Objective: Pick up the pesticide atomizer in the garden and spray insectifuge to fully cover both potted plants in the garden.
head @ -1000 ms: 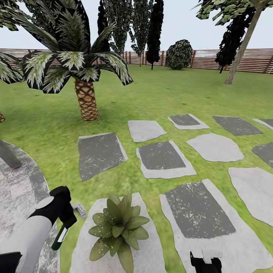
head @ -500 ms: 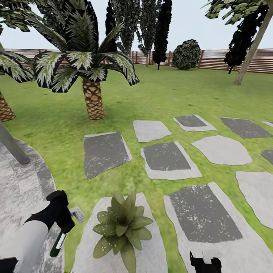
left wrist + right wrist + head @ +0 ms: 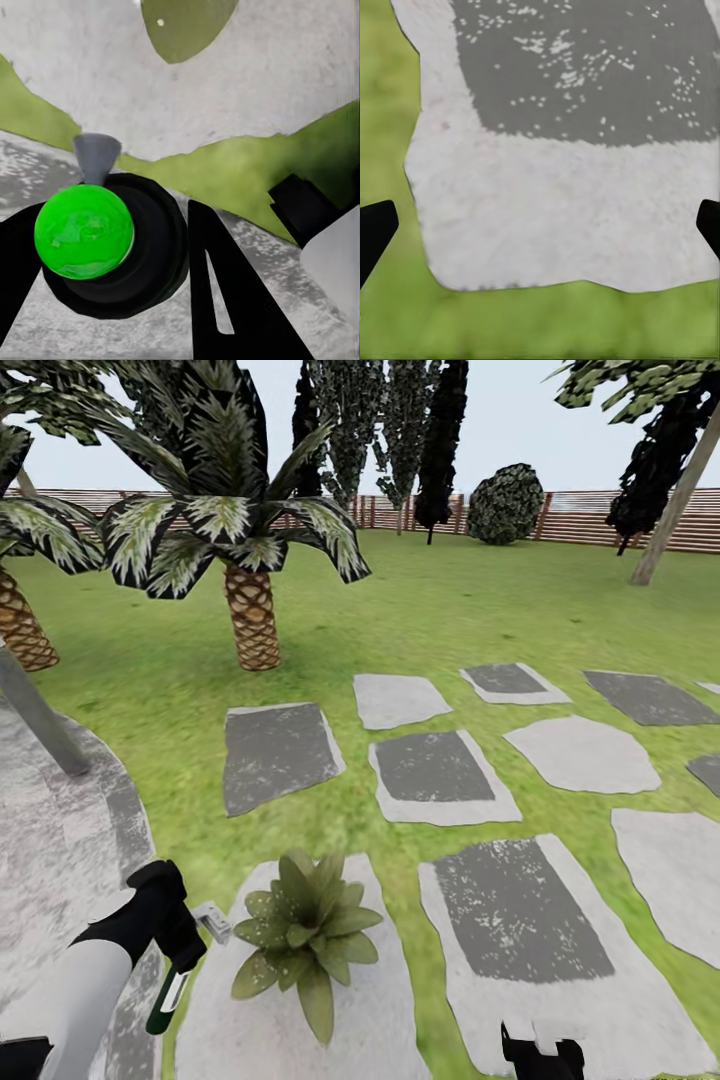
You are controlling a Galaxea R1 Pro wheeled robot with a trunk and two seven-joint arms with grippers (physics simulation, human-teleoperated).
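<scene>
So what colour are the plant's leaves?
Olive green with pale speckles; the potted plant shows best in the head view.

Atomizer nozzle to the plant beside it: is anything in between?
Nothing visible. In the head view the left tool holds the pesticide atomizer, its trigger head pointing toward the potted plant. Between them lies just bare stepping stone and a strip of lawn.

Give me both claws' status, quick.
Left claw: closed on the pesticide atomizer, nozzle toward the potted plant.
Right claw: open, empty, over a stepping stone.
</scene>
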